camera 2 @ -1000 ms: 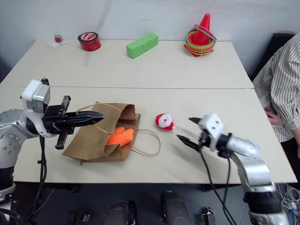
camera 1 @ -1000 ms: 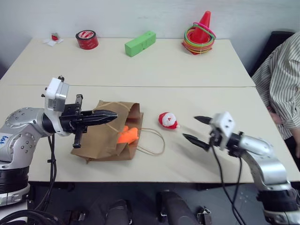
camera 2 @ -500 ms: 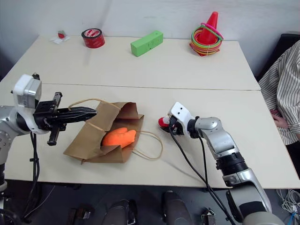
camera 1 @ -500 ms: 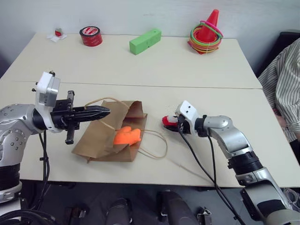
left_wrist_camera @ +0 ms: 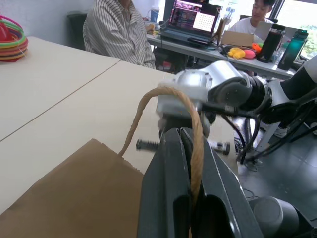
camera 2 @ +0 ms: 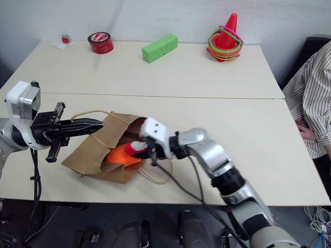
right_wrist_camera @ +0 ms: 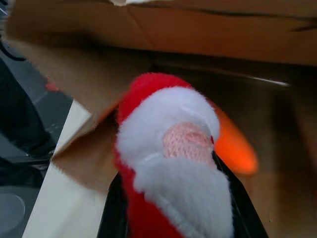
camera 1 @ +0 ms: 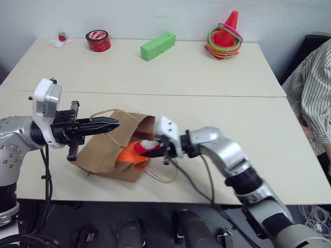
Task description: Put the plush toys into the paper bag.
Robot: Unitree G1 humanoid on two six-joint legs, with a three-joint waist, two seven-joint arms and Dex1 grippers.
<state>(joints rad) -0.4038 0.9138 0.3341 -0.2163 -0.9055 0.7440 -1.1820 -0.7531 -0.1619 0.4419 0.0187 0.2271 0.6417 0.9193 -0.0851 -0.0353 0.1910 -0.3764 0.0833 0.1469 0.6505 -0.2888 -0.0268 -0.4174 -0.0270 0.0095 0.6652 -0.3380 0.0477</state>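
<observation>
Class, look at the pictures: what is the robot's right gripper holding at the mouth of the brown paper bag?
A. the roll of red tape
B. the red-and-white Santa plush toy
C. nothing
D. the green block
B: the right gripper is closed on the red-and-white Santa plush toy at the brown paper bag's mouth.

This looks like an office or robotics lab. Two plain pale surfaces (camera 1: 170, 72) stand pushed together against a bare white wall. In the left wrist view, desks behind carry an open laptop (left_wrist_camera: 190, 17), bottles (left_wrist_camera: 270, 42) and a box, with people seated there, one in a striped shirt (left_wrist_camera: 119, 32).
</observation>
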